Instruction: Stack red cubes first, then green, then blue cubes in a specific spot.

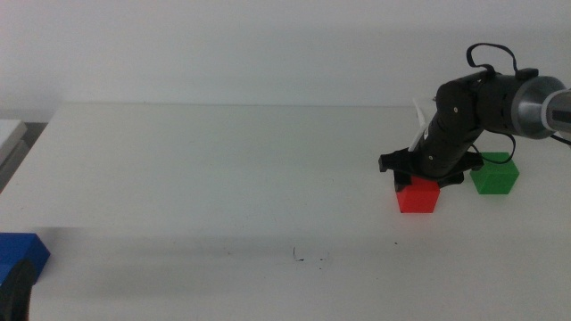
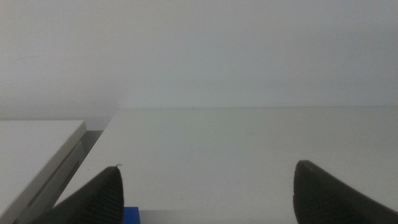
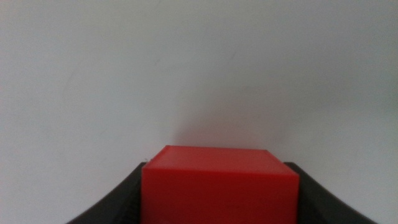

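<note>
Both right fingers flank red cube; only middle view shows green.

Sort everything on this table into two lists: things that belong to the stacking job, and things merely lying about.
Belongs to the job:
red cube, between the right end effector's jaws
green cube
blue cube
left end effector, waiting

Lying about:
white board beside the table
scribble marks

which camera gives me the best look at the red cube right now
The right wrist view: the red cube fills the lower frame, sitting between the right pincer jaws. The middle view shows the cube smaller, on the table beside the green cube, with the pincer at its far side. The left wrist view shows none of it.
</note>
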`<action>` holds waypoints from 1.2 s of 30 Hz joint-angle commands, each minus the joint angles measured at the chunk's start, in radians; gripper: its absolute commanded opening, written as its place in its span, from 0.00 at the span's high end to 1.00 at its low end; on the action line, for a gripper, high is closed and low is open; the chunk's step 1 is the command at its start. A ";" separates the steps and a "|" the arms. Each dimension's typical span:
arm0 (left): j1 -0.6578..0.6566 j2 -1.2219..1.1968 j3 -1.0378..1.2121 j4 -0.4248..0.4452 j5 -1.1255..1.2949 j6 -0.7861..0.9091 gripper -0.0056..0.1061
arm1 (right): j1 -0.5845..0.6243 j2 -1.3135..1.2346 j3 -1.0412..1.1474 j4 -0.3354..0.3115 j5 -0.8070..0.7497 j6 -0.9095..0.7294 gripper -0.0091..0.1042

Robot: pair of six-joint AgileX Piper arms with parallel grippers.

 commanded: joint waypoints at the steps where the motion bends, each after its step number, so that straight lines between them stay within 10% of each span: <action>1: -0.002 -0.004 0.000 -0.004 -0.012 -0.004 0.12 | 0.027 -0.055 -0.008 -0.018 0.047 0.046 0.81; 23: -0.002 -0.004 0.000 -0.004 -0.012 -0.004 0.12 | 0.461 -0.183 -0.008 -0.243 0.135 0.695 0.81; 36: -0.002 -0.004 0.000 -0.004 -0.012 -0.004 0.12 | 0.502 -0.074 -0.107 -0.273 0.235 0.718 0.81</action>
